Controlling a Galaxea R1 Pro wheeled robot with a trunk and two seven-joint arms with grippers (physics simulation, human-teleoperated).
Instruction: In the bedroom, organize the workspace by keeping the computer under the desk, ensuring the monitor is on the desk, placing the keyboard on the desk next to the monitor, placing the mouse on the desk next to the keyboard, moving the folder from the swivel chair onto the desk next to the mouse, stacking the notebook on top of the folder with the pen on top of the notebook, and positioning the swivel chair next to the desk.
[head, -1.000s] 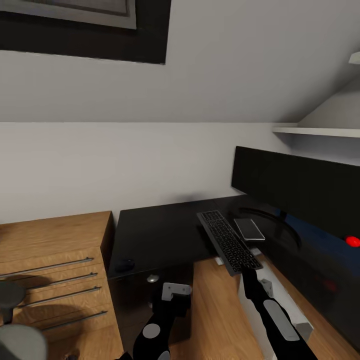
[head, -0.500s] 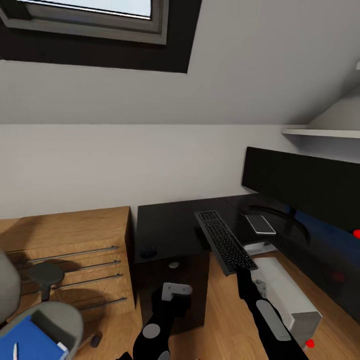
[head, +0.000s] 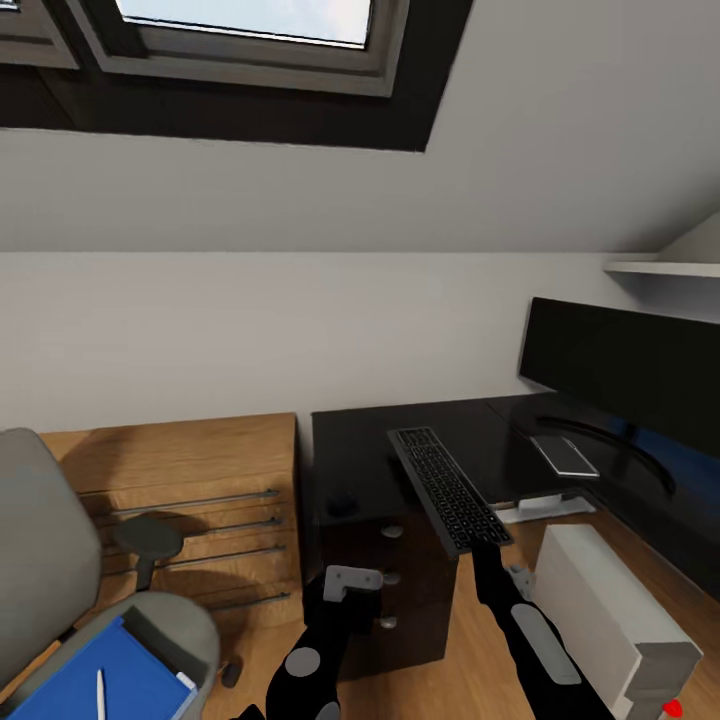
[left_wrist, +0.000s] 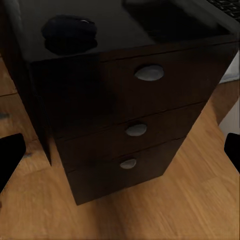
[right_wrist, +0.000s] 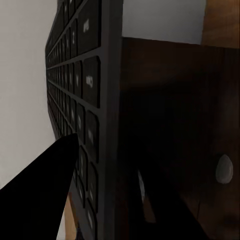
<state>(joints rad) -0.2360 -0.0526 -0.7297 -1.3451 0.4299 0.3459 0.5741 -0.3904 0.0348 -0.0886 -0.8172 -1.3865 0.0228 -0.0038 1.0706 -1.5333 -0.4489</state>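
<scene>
My right gripper (head: 487, 548) is shut on the near end of the black keyboard (head: 443, 487), which hangs tilted over the front edge of the black desk (head: 400, 440). In the right wrist view its black fingers (right_wrist: 45, 195) clamp the keyboard (right_wrist: 85, 115). The mouse (head: 342, 505) sits at the desk's left corner (left_wrist: 70, 30). My left gripper (head: 347, 598) is open and empty before the drawer unit (left_wrist: 145, 115). The monitor (head: 625, 375) stands on the desk. On the floor below it stands the computer (head: 610, 610). The swivel chair (head: 45, 570) holds the folder (head: 95, 680) and pen (head: 101, 693).
A flat grey rectangle (head: 565, 455) lies inside the monitor's ring stand; I cannot tell whether it is the notebook. A low wooden drawer cabinet (head: 190, 480) stands between chair and desk. Above are a skylight (head: 240, 20) and a wall shelf (head: 665, 270).
The whole view has swung left and pulled back, bringing the chair, folder and pen into sight. The keyboard stays in my right gripper, now further from the monitor.
</scene>
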